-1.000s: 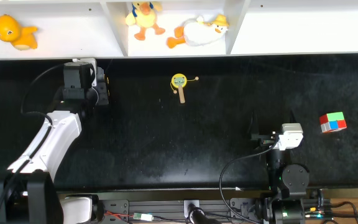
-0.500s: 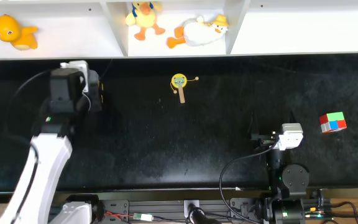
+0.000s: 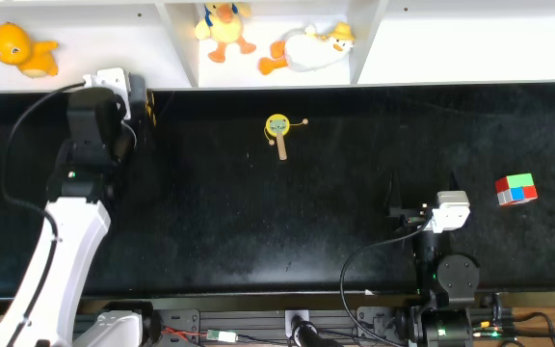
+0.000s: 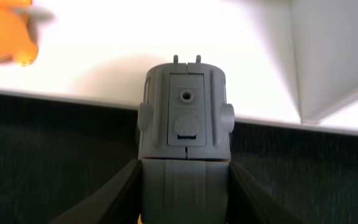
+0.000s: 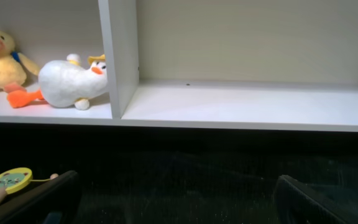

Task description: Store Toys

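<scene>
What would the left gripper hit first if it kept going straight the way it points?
Likely the white shelf: the left gripper, shut on the grey robot toy, faces its left compartment's floor. The orange duck sits off to one side. Depth is unclear.

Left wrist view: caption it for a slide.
Left arm's fingers clamp a grey robot toy in front of the white shelf, an orange duck already inside.

Bright glare on white shelf (image 4: pixel 104 37), dark tabletop (image 3: pixel 258 222), blurred orange duck (image 4: pixel 5 37)
</scene>
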